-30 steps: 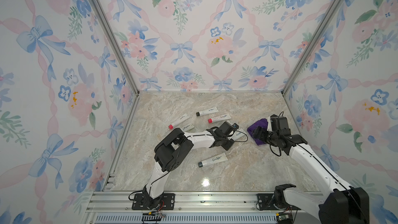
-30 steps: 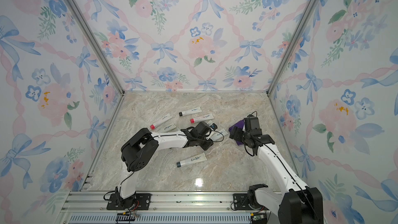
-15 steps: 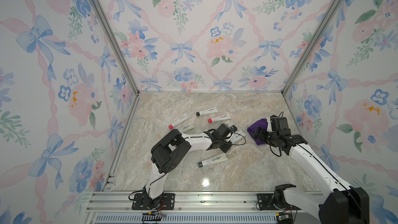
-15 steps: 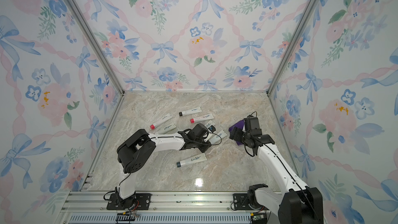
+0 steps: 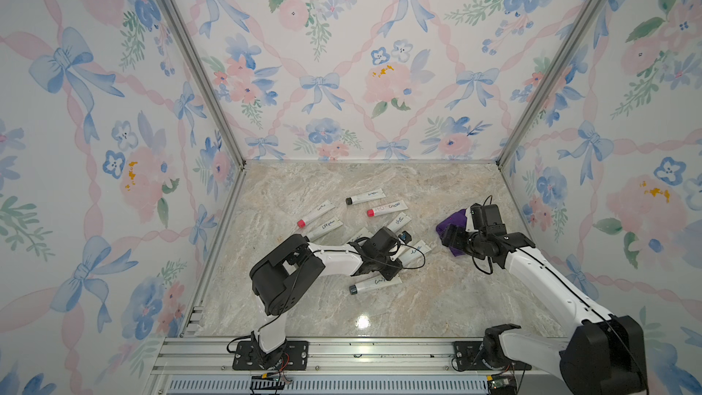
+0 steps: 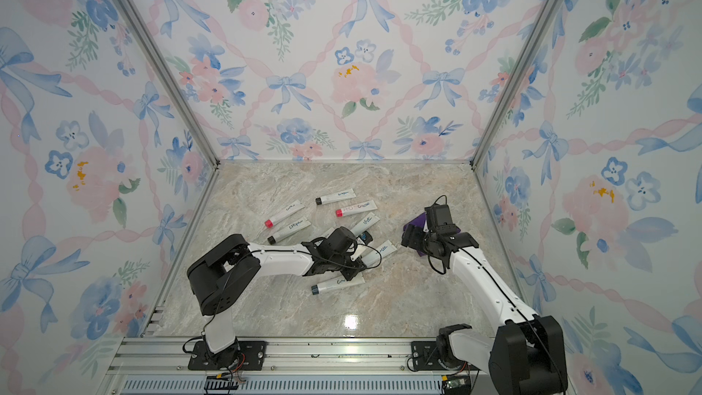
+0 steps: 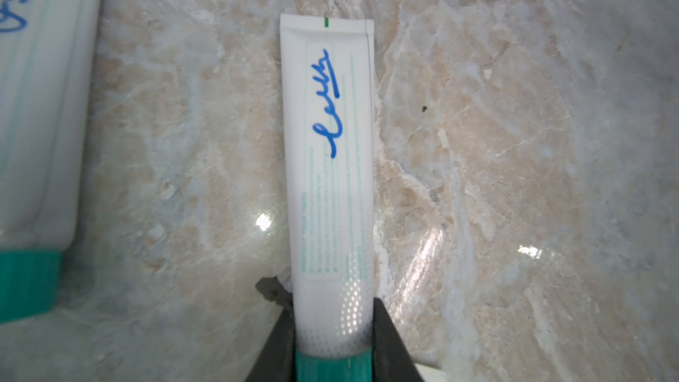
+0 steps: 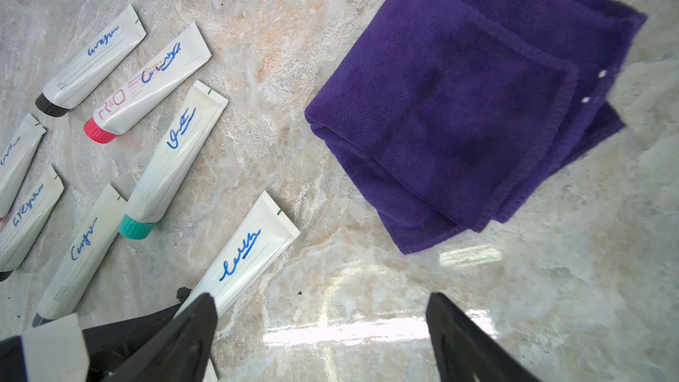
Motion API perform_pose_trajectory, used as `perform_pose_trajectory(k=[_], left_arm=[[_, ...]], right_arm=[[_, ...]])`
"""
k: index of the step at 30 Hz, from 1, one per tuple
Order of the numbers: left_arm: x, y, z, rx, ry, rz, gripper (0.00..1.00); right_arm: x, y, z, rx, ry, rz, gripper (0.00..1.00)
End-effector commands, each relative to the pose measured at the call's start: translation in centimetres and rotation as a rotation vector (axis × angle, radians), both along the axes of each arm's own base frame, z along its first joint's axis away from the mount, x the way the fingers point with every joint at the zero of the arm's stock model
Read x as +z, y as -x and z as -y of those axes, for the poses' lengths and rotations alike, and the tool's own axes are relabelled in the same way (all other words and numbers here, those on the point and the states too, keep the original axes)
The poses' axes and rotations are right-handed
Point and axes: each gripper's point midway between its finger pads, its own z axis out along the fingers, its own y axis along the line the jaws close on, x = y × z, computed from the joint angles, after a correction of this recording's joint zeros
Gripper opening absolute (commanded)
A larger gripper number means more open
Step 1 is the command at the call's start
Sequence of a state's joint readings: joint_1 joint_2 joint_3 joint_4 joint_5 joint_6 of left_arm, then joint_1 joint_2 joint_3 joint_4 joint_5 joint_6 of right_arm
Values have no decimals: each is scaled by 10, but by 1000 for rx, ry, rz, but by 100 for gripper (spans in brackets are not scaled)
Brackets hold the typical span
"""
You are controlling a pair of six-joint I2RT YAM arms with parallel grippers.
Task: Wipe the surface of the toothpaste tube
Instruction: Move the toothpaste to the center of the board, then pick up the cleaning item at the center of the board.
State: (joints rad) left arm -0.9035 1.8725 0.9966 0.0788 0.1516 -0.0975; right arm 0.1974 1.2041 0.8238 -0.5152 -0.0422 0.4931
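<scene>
Since a second ago the left gripper (image 7: 333, 332) has drawn back slightly from the purple cloth (image 8: 459, 104) and closed: its jaws now clamp the toothpaste tube (image 7: 330, 178) just above the teal cap (image 7: 332, 365). The tube lies flat on the marble (image 7: 514, 141) near the cloth, crimped end toward it. The right gripper (image 8: 321, 301) stays beside the cloth, jaws wide apart. Only the left wrist view shows the clamp; in both top views the wrist hides it.

The toothpaste tubes (image 5: 387, 208) lie in the middle of the counter (image 5: 342, 180). The cloth (image 8: 459, 112) lies near its right edge.
</scene>
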Motion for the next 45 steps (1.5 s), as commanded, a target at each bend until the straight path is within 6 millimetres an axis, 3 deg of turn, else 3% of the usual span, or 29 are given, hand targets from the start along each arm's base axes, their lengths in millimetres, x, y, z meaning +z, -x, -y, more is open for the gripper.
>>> perform_pose_trajectory(k=[1,10,18,25,30,36,39,45], left_arm=[[0,10,-4,-8,7,-14,17],[0,12,-2,-18,34,-18,18],[-3,13,-2,-23,38,-26,18],[-5,14,-2,-25,39,-31,19],[-5,13,-3,-23,39,-29,19],[-3,13,-3,-21,43,-25,19],[-3,12,-4,-18,44,-23,19],[-3,11,-4,-15,47,-24,19]], right_arm=[[9,-18,0,-3,8,-7,90],[-17,-73,4,-16,64,-124,74],[-45,-93,9,6,219,-221,73],[-66,-100,7,33,291,-270,73],[-86,-95,1,57,302,-318,73],[-100,-87,8,60,298,-373,67],[-102,-85,10,55,288,-380,59],[-104,-81,12,50,270,-383,33]])
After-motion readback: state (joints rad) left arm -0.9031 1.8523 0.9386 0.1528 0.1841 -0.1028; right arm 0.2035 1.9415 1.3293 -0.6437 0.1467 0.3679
